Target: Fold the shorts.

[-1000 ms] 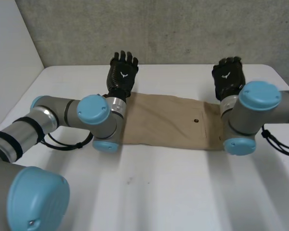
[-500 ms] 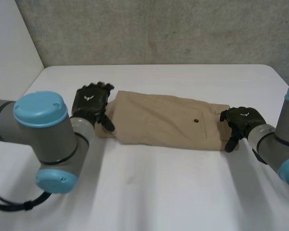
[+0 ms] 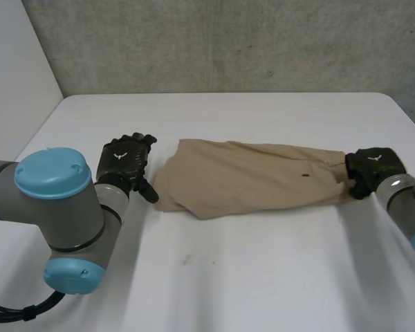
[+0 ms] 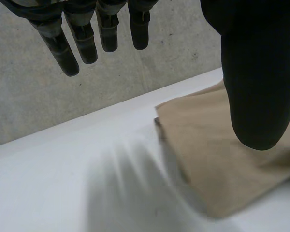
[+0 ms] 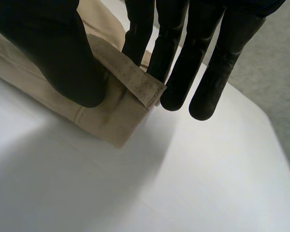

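Note:
The tan shorts (image 3: 249, 181) lie stretched sideways across the middle of the white table (image 3: 263, 277), a little rumpled at their left end. My right hand (image 3: 373, 166) is at their right end. In the right wrist view its thumb (image 5: 53, 48) presses on top of the stitched waistband edge (image 5: 128, 79) and the fingers (image 5: 176, 58) sit behind it, pinching the cloth. My left hand (image 3: 126, 160) rests beside the shorts' left end. Its fingers (image 4: 87, 34) stick out almost level above the table, and its thumb (image 4: 256, 72) is over the shorts (image 4: 217, 159) without gripping.
A grey concrete wall (image 3: 228, 41) runs along the table's far edge, and a white wall (image 3: 14, 83) stands at the left. My left arm's elbow (image 3: 62, 214) is over the front left of the table. Bare table lies in front of the shorts.
My right hand has shut on the waistband end and moved right, dragging the shorts with it. The left end has bunched slightly. The left hand stays open beside it.

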Motion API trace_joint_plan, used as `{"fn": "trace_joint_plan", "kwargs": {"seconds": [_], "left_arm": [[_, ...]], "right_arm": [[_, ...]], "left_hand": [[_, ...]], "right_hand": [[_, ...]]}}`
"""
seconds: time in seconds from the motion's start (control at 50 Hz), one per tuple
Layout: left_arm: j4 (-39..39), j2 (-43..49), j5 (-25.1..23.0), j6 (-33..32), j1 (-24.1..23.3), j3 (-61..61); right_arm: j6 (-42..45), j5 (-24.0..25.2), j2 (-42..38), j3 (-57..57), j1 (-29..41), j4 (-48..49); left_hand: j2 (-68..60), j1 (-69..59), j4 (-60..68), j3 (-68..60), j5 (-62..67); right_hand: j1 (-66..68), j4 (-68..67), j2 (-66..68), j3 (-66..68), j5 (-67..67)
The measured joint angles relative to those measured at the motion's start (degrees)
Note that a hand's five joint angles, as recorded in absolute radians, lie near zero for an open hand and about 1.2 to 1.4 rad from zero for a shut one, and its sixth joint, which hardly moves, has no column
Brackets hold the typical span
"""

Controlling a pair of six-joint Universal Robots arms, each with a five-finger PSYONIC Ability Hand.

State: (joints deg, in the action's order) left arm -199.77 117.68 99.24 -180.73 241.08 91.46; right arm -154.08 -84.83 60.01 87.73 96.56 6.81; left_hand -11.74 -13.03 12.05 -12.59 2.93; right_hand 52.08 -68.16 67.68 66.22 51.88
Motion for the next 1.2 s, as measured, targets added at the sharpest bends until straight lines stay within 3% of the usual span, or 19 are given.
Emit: {"fn": "trace_joint_plan", "kwargs": {"seconds": [0.16,0.3,0.4,0.56,0.62,0.64,0.7,0.76,0.78,0.8,0.84,0.94,1.0,1.08,1.2], "left_arm": [[0.00,-0.43,0.04,0.02,0.27,0.05],[0.00,-0.57,0.07,0.02,0.26,0.07],[-0.01,-0.69,0.07,0.02,0.23,0.11],[-0.04,-0.78,0.08,0.02,0.35,0.09],[-0.06,-0.78,0.06,0.02,0.53,0.02],[-0.06,-0.79,0.06,0.00,0.62,-0.07],[0.01,-0.85,0.04,-0.06,0.83,-0.42],[0.12,-1.15,-0.01,-0.11,1.15,-1.00],[0.14,-1.24,-0.03,-0.12,1.23,-1.15],[0.14,-1.24,-0.03,-0.12,1.23,-1.15],[0.27,-1.88,-0.37,-0.08,1.70,-2.80],[0.61,-2.15,-1.44,0.13,1.38,-7.66],[0.92,-1.74,-2.96,0.32,0.60,-10.89],[2.80,1.61,-8.57,0.78,-1.71,-18.03],[9.20,9.35,-14.42,1.32,-4.75,-27.51]], "right_arm": [[16.19,-1.76,3.44,-3.68,-1.32,-6.91],[21.08,-1.62,2.94,-11.29,8.78,-6.90],[22.34,2.00,-0.09,-14.33,18.13,-2.47],[23.24,13.00,-6.53,-13.52,30.36,7.43],[21.51,16.23,-8.21,-12.58,31.78,9.25],[19.87,17.23,-8.56,-12.31,32.00,9.79],[14.56,17.83,-7.89,-12.01,31.92,10.22],[11.17,17.58,-6.91,-11.99,31.68,10.25],[5.53,16.55,-5.02,-12.04,30.97,10.29],[5.53,16.55,-5.02,-12.04,30.97,10.29],[-5.60,13.54,-1.41,-12.25,28.26,10.28],[-18.93,9.02,1.33,-13.16,23.56,9.68],[-22.42,7.66,1.09,-14.18,21.98,8.53],[-24.51,6.71,-1.12,-16.74,20.45,5.10],[-24.87,6.65,-8.08,-23.98,19.53,-5.51]], "left_hand": [[0.00,0.00,0.00,0.00,0.00],[0.00,0.00,0.00,0.00,0.00],[0.00,0.00,0.00,0.00,0.00],[0.00,0.00,0.00,0.00,0.00],[0.00,0.00,0.00,0.00,0.00],[0.00,0.00,0.00,0.00,0.00],[0.00,0.00,0.00,0.00,0.00],[0.00,0.00,0.00,0.00,0.00],[0.00,0.00,0.00,0.00,0.00],[0.00,0.00,0.00,0.00,0.00],[0.00,0.00,0.00,0.00,0.00],[0.00,0.00,0.00,0.00,0.00],[0.00,0.00,0.00,0.00,0.00],[0.00,0.00,0.00,0.00,0.00],[0.00,0.00,0.00,0.00,-0.01]], "right_hand": [[1.76,-0.22,0.00,0.56,1.93],[2.42,-0.23,0.00,1.49,2.56],[2.42,-0.23,0.00,1.51,2.57],[1.30,2.88,-3.27,-1.20,1.84],[-9.65,17.51,-17.31,-15.62,-10.62],[-22.13,32.68,-32.56,-29.81,-25.39],[-36.70,50.53,-50.00,-48.26,-44.09],[-39.36,53.83,-53.51,-52.20,-47.04],[-40.14,54.37,-54.74,-53.87,-47.72],[-40.14,54.37,-54.74,-53.87,-47.72],[-40.14,54.37,-54.74,-53.87,-47.72],[-40.14,54.37,-54.74,-53.87,-47.73],[-40.14,54.37,-54.74,-53.87,-47.73],[-40.14,54.37,-54.74,-53.87,-47.73],[-40.14,54.37,-54.74,-53.87,-47.71]]}}
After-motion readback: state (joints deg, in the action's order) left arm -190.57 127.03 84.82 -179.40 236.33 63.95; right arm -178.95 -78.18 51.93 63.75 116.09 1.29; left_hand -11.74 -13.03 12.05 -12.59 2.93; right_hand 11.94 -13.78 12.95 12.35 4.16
